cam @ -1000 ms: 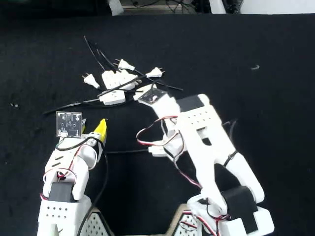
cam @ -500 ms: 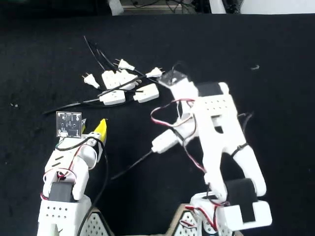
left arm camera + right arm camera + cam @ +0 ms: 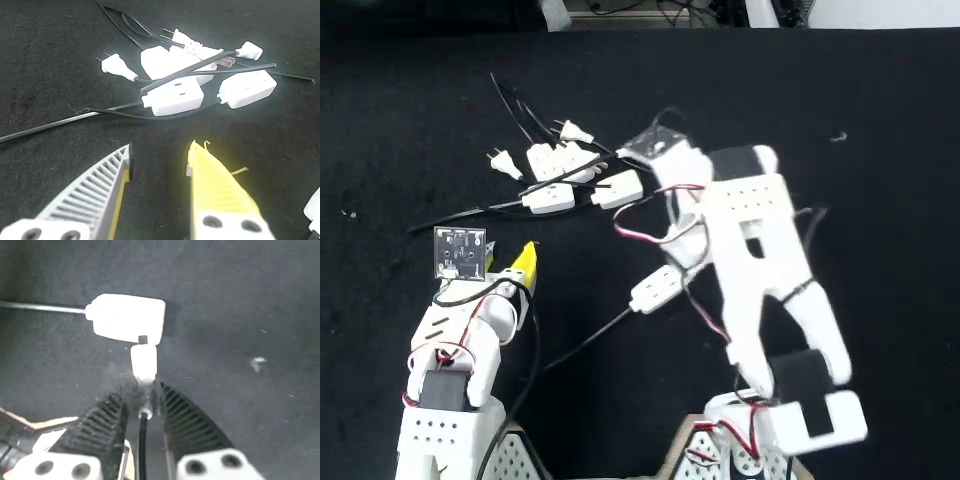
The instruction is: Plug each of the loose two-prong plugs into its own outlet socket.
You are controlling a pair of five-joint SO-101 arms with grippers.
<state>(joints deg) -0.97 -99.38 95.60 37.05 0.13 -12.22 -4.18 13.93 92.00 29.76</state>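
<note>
Now | step: insertion; plug [image 3: 144, 360] is clamped in right gripper [image 3: 142, 390], prongs judged just at socket [image 3: 125, 317] | next: a straight, aligned push is called for | left gripper [image 3: 160, 147] is spread apart, empty, near loose plugs [image 3: 117, 66]

Plug [image 3: 144, 361] in my right gripper [image 3: 141, 390], socket [image 3: 127, 319] just past its tip. From my left gripper [image 3: 160, 146]: pile [image 3: 172, 95] at 1 o'clock, socket at 3 o'clock.

The held plug [image 3: 144, 361], white, sits pinched in the right end effector [image 3: 142, 390], tip against a white socket [image 3: 127, 317]. Several loose plugs [image 3: 117, 66] and three more sockets [image 3: 172, 96] lie clustered together.
</note>
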